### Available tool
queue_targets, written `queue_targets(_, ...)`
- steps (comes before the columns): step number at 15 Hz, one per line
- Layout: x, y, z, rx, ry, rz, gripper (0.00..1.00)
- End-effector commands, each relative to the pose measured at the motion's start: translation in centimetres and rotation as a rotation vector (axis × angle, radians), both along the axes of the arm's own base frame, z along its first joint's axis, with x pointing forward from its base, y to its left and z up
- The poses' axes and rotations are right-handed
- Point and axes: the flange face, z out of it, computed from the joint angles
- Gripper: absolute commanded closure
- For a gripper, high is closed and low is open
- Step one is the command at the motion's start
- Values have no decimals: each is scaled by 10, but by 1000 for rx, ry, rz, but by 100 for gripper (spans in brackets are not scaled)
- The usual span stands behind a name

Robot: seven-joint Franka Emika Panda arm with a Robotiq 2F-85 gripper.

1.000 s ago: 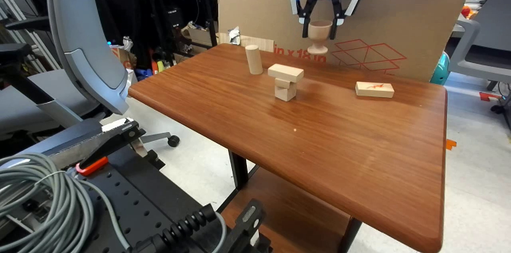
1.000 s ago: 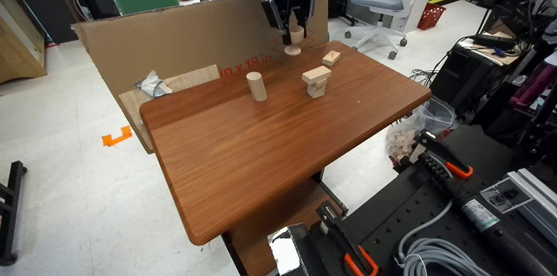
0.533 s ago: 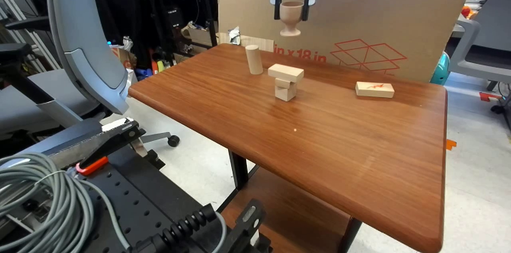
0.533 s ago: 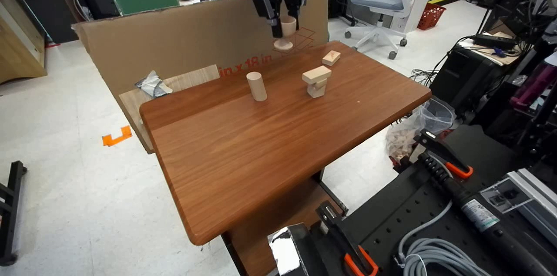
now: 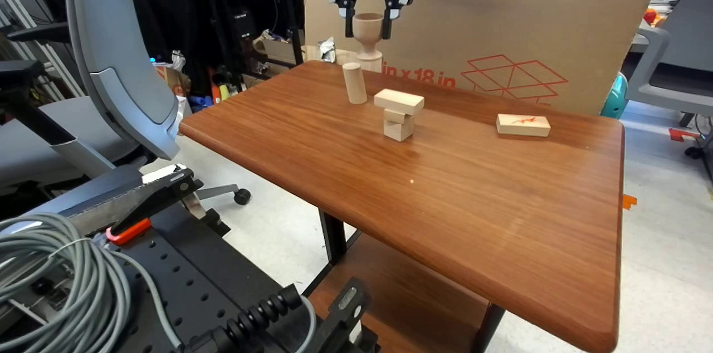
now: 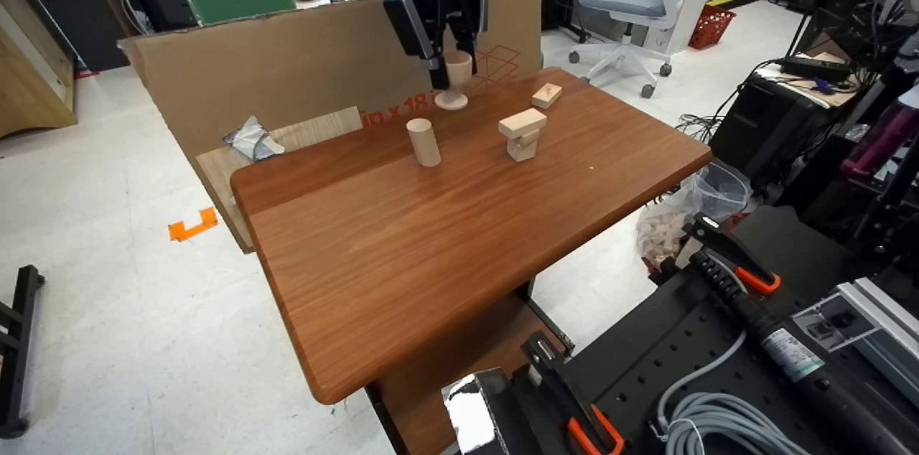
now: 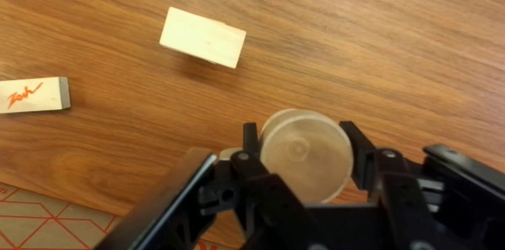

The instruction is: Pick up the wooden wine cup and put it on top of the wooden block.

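Observation:
My gripper (image 5: 367, 37) is shut on the wooden wine cup (image 5: 368, 51), gripping its bowl from both sides. It holds the cup upright in the air near the table's back edge. In an exterior view the gripper (image 6: 455, 76) and the cup (image 6: 451, 101) show above and right of the wooden block. The wooden block (image 5: 355, 86) is a pale, round, upright block, also seen in an exterior view (image 6: 425, 145). In the wrist view the cup's bowl (image 7: 307, 163) lies between the fingers (image 7: 251, 139); I cannot make out the wooden block there.
A stack of pale blocks topped by a slab (image 5: 399, 101) stands near the wooden block. A flat slab with red writing (image 5: 522, 125) lies farther right. A cardboard sheet (image 6: 309, 67) stands behind the table (image 6: 445, 225), with a wooden board (image 6: 323, 128) against it.
The gripper and held cup have moved leftward in both exterior views. They rose a little first, then came lower in the last half second. The blocks have not moved.

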Motion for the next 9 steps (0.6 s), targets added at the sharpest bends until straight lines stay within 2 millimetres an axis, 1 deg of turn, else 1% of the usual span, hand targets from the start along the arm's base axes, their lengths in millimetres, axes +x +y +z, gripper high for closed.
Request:
queue_targets(1, -7, 9, 6, -20, -11, 29, 72)
queue_targets(9, -1, 28, -5, -48, -10, 46, 72)
